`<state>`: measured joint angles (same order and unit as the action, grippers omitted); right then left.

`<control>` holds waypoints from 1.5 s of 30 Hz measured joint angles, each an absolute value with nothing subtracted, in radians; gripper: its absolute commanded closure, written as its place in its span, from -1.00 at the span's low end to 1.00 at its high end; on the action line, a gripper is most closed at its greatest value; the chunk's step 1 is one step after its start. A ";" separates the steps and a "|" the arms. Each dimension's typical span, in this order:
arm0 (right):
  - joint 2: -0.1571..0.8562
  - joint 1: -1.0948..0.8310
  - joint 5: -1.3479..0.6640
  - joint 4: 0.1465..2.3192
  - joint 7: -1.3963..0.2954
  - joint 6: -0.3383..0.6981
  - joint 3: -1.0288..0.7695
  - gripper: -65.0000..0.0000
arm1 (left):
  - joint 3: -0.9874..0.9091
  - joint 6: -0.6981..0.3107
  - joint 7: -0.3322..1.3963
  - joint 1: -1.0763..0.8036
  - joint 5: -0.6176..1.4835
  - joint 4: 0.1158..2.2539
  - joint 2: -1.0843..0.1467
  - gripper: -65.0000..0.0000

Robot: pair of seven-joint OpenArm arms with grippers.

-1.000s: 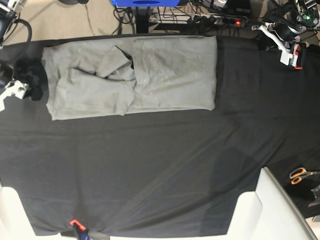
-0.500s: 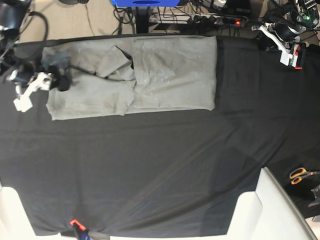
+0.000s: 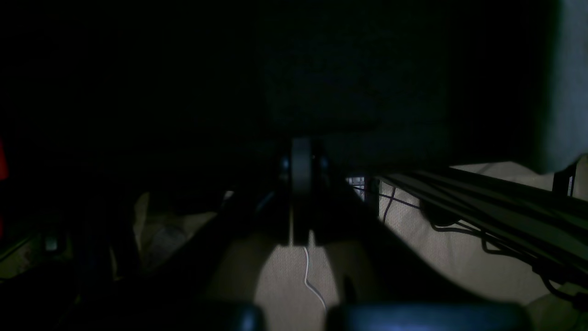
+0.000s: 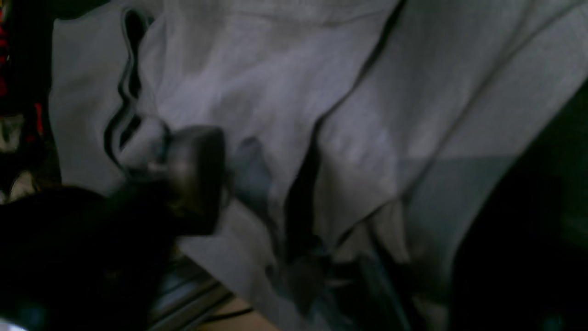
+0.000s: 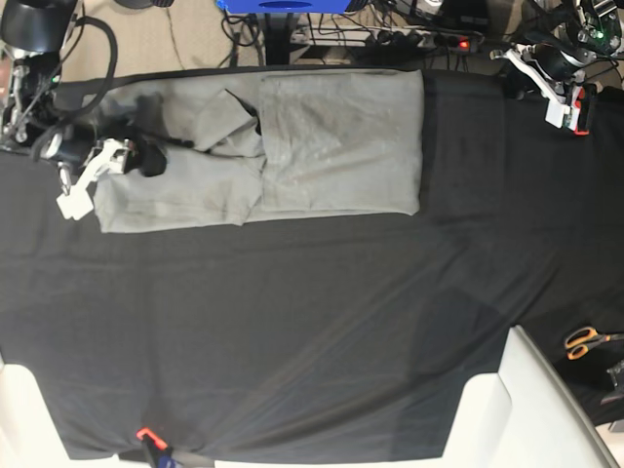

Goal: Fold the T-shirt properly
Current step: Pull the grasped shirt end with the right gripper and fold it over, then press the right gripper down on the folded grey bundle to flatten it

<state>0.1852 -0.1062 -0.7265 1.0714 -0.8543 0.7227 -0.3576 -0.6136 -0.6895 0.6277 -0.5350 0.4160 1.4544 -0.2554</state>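
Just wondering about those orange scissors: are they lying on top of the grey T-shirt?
No, the scissors lie at the table's right edge, far from the T-shirt, which sits at the back.

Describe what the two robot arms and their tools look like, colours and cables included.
Both arms are mostly black with white plastic parts near the tools. The right tool has dark rounded fingers, a white bracket beside it, and black cables looping up to a black cylindrical joint. The left tool shows white parts with a red-orange piece at its tip; in its own wrist view it is too dark for detail.
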 measured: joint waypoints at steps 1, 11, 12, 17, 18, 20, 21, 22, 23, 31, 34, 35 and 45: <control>0.184 -0.106 -0.727 1.060 -0.849 0.723 -0.356 0.26 | -0.614 -0.690 0.629 -0.535 0.416 1.454 -0.255 1.00; 0.263 -0.019 -0.743 0.878 -0.852 0.768 -0.347 0.99 | -0.615 -0.690 0.628 -0.535 0.416 1.454 -0.256 1.00; 0.282 -0.005 -0.757 0.843 -0.842 0.775 -0.344 0.99 | -0.615 -0.690 0.625 -0.535 0.416 1.454 -0.256 1.00; 0.407 0.031 -0.702 0.772 -0.759 0.744 -0.345 0.99 | -0.615 -0.690 0.625 -0.535 0.413 1.454 -0.257 1.00; 0.426 0.031 -0.694 0.773 -0.757 0.728 -0.348 0.99 | -0.615 -0.690 0.625 -0.535 0.415 1.454 -0.257 1.00; 0.442 0.012 -0.668 0.817 -0.758 0.711 -0.350 0.99 | -0.615 -0.690 0.625 -0.535 0.416 1.454 -0.256 1.00; 0.441 -0.009 -0.651 0.859 -0.755 0.697 -0.350 0.99 | -0.615 -0.690 0.625 -0.535 0.415 1.454 -0.255 1.00; 0.434 -0.039 -0.641 0.918 -0.759 0.690 -0.348 0.99 | -0.614 -0.690 0.625 -0.536 0.416 1.454 -0.255 1.00; 0.428 -0.070 -0.634 0.982 -0.767 0.688 -0.344 0.99 | -0.614 -0.690 0.625 -0.536 0.415 1.454 -0.255 1.00; 0.282 -0.291 -0.365 1.618 -0.760 0.294 -0.247 0.99 | -0.608 -0.690 0.625 -0.536 0.413 1.458 -0.255 1.00; 0.213 -0.301 -0.198 1.704 -0.759 0.239 -0.142 0.99 | -0.607 -0.690 0.622 -0.535 0.416 1.460 -0.254 1.00; 0.181 -0.303 -0.146 1.715 -0.774 0.216 -0.119 0.99 | -0.607 -0.690 0.622 -0.536 0.415 1.460 -0.255 1.00; -0.077 -0.319 0.294 1.788 -0.802 0.179 0.055 0.99 | -0.608 -0.690 0.622 -0.535 0.413 1.460 -0.255 1.00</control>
<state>-0.0769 -0.3195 0.2943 1.7878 -0.8017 0.1787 0.0551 -0.6079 -0.6895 0.6216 -0.5354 0.4129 1.4601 -0.2554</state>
